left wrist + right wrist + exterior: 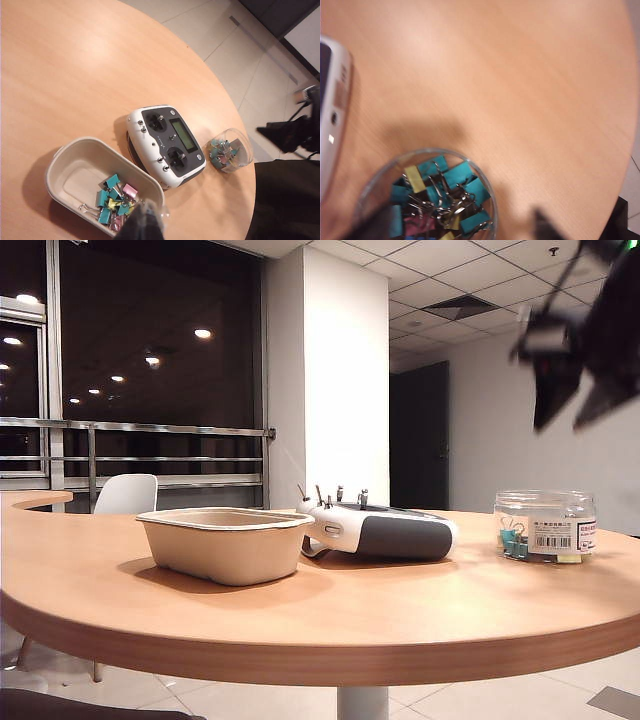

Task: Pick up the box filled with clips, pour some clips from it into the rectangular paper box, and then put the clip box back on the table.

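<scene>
- A round wooden table (pixel 330 610) holds three things in a row: a beige rectangular paper box (pixel 226 543) on the left of the exterior view, a white-and-grey controller (pixel 385 530) in the middle, and the box filled with clips (pixel 545 526) on the right.
- The clip jar stands upright on the table, near the edge, with no lid that we can see, so its clips (pixel 445 197) lie exposed: teal, yellow and pink.
- Our right gripper (pixel 585 345) hangs in the air above the jar, blurred, with its two dark fingers spread apart and nothing between them. In its wrist view the jar sits directly below, which suits a straight descent to grasp it.
- Our left gripper (pixel 142 222) shows only as a dark blurred tip over the paper box; its jaws are together.
- The paper box already holds a small heap of coloured clips at one end, seen from the left wrist view.
- The controller lies between jar and paper box, touching neither, so we judge the jar would have to be carried over or around it to pour.
</scene>
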Action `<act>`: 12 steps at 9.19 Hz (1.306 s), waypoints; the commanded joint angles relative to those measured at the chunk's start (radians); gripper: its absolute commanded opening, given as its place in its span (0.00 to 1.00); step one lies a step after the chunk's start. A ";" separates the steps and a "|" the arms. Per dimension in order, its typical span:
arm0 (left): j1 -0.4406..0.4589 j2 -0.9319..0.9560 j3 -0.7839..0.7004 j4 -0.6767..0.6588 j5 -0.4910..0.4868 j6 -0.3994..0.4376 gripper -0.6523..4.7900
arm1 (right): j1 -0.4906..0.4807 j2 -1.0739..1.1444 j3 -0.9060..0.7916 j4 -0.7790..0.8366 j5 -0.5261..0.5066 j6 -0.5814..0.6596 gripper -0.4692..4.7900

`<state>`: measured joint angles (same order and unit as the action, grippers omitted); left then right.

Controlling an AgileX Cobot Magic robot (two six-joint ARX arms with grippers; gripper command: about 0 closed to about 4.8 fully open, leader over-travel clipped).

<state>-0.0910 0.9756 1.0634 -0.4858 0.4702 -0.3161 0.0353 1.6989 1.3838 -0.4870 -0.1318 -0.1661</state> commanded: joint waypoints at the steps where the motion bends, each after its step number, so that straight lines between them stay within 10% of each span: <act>1: 0.000 -0.003 0.007 0.016 0.005 -0.017 0.11 | -0.026 0.105 0.006 0.034 -0.001 -0.145 0.81; 6: 0.000 -0.002 0.007 0.040 0.000 -0.017 0.11 | -0.047 0.253 0.007 0.121 -0.027 -0.121 0.80; 8: 0.000 -0.002 0.007 0.040 -0.019 -0.017 0.11 | -0.045 0.253 0.007 0.132 -0.027 -0.118 0.36; 12: 0.000 -0.002 0.007 0.058 -0.023 -0.018 0.11 | -0.045 0.253 0.006 0.125 -0.024 -0.118 0.26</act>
<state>-0.0910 0.9760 1.0634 -0.4526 0.4488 -0.3340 -0.0116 1.9541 1.3861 -0.3683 -0.1566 -0.2859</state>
